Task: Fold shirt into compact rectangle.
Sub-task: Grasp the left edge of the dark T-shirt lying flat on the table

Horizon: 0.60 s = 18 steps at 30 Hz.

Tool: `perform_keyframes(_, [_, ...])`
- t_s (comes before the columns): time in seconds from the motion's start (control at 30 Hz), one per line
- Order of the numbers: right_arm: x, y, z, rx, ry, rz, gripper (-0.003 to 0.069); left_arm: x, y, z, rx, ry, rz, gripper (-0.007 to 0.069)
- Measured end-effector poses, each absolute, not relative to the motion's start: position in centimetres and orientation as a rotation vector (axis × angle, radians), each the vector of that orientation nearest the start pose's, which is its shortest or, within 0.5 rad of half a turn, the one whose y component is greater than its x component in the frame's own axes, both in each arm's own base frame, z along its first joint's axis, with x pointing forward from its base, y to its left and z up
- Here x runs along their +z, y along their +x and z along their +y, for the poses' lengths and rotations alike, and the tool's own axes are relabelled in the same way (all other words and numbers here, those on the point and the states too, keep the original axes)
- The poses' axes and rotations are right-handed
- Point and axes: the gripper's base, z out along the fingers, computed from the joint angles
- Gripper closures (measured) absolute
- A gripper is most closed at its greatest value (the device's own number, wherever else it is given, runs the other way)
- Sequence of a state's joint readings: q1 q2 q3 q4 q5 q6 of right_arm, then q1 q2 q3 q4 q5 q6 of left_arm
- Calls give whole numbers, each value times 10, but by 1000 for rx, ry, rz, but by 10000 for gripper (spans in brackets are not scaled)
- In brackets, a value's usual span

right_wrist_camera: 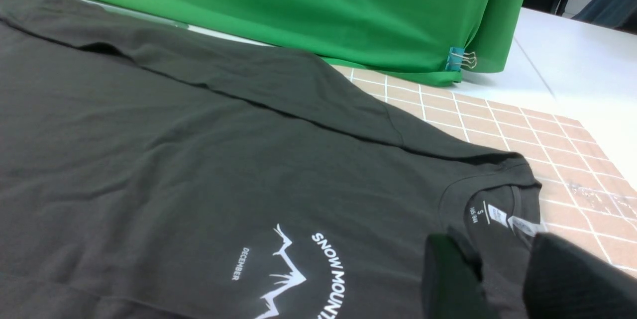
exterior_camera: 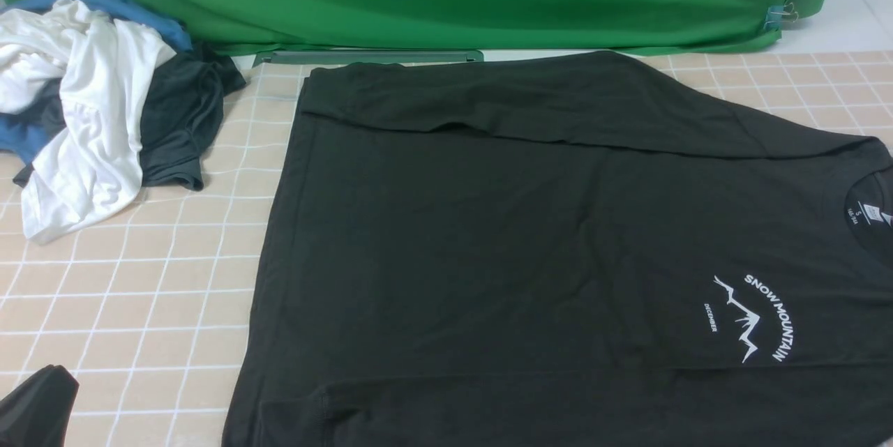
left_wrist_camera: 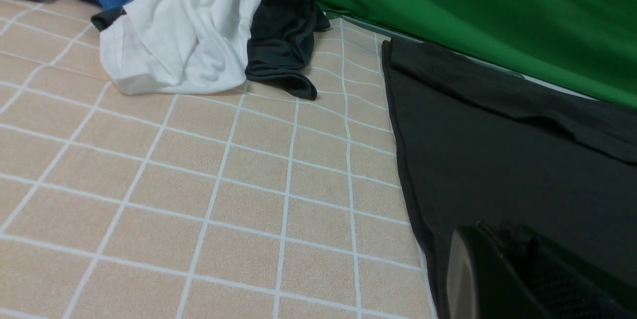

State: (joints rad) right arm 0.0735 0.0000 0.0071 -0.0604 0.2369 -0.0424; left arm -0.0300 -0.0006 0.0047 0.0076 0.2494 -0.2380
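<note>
The left claw is closed, its two fingertips together with nothing between them. In the front view only its dark tip pokes in at the near left corner, to the left of the shirt and apart from it, angled forward and toward the right. The rest of the left arm is out of sight.

The right claw is open, its fingers parted and empty, pointing forward near the shirt's neck end. The front view misses it entirely, and I can't tell how high it hangs, though it isn't touching the cloth.

The shirt lies on the surface in front of the arms, print up, neck toward the right. Its far edge is folded inward in a long strip, and its near side is folded over too. White, blue and dark clothes sit at the far left, beside the shirt.
</note>
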Motion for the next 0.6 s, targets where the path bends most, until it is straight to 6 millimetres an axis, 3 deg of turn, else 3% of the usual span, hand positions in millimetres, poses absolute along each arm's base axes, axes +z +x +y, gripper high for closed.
perform_keyframes(0.47, [190, 56, 3, -36, -144, 1714, 412, 189, 55, -1, -167, -159, 1733, 607])
perform_keyframes(0.6, [198, 57, 3, -34, -142, 1622, 412, 189, 55, -1, -164, -156, 1728, 607])
